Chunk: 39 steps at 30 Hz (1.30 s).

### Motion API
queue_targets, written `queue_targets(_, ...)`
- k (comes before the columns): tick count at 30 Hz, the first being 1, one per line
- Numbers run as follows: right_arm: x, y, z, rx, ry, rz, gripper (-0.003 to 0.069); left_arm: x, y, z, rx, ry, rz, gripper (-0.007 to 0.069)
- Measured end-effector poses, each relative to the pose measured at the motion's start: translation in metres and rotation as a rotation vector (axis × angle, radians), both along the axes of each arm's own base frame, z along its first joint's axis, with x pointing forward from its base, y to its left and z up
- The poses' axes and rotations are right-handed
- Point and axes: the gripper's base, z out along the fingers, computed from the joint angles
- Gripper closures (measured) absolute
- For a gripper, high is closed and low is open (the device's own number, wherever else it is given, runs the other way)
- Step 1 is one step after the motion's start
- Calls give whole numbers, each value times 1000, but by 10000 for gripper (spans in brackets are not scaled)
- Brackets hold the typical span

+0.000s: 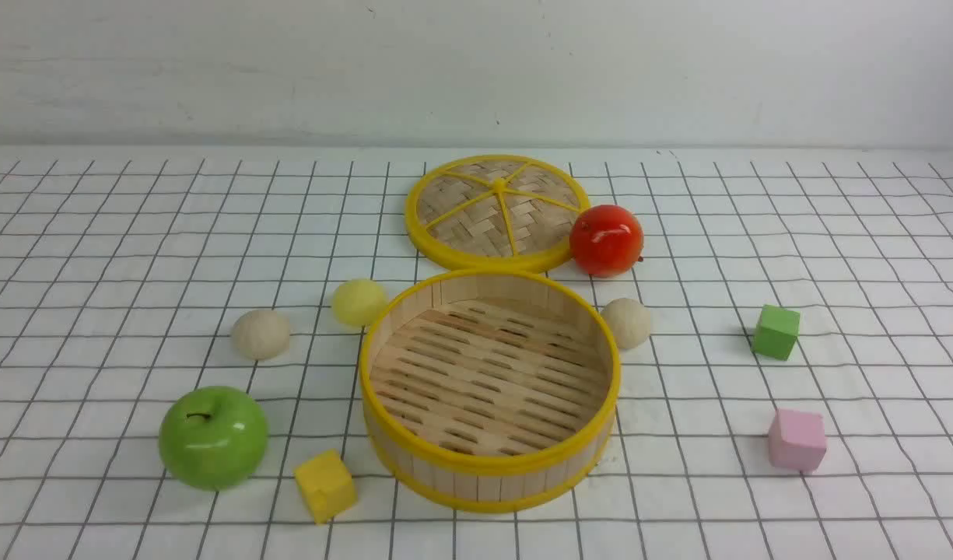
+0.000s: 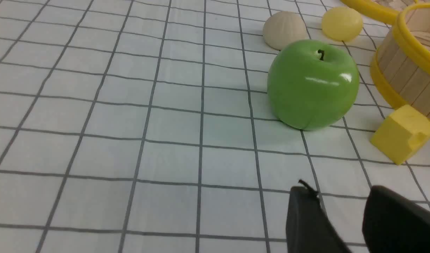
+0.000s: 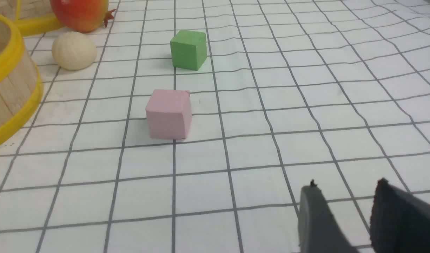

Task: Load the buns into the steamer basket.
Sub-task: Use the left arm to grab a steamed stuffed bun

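Note:
The steamer basket (image 1: 414, 327) stands empty in the middle of the table. An off-white bun (image 1: 260, 334) lies to its left, a pale yellow bun (image 1: 359, 302) lies just off its far left wall, and a second off-white bun (image 1: 626, 322) lies at its right. Neither gripper shows in the front view. My left gripper (image 2: 341, 195) is open and empty, low over the cloth, near side of the green apple (image 2: 312, 84), with the off-white bun (image 2: 284, 30) and yellow bun (image 2: 342, 23) beyond. My right gripper (image 3: 344, 188) is open and empty; the right bun (image 3: 74, 50) lies far ahead.
The flat woven lid (image 1: 495, 208) lies behind the basket with a glossy red fruit (image 1: 606, 239) at its right. A green apple (image 1: 212, 437) and yellow cube (image 1: 325, 485) sit front left. A green cube (image 1: 776, 331) and pink cube (image 1: 797, 439) sit at the right.

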Motion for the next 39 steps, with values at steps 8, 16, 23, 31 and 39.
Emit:
queue_targets(8, 0, 0, 0, 0, 0, 0, 418, 0, 0, 0, 0, 0, 0, 386)
queue_targets(16, 0, 0, 0, 0, 0, 0, 418, 0, 0, 0, 0, 0, 0, 386)
queue_targets(23, 0, 0, 0, -1, 0, 0, 418, 0, 1, 1, 21, -12, 1, 386)
queue_targets(31, 0, 0, 0, -1, 0, 0, 418, 4, 1, 14, 34, -165, -1, 386)
queue_targets(39, 0, 0, 0, -1, 0, 0, 418, 4, 0, 40, -193, -429, 24, 386)
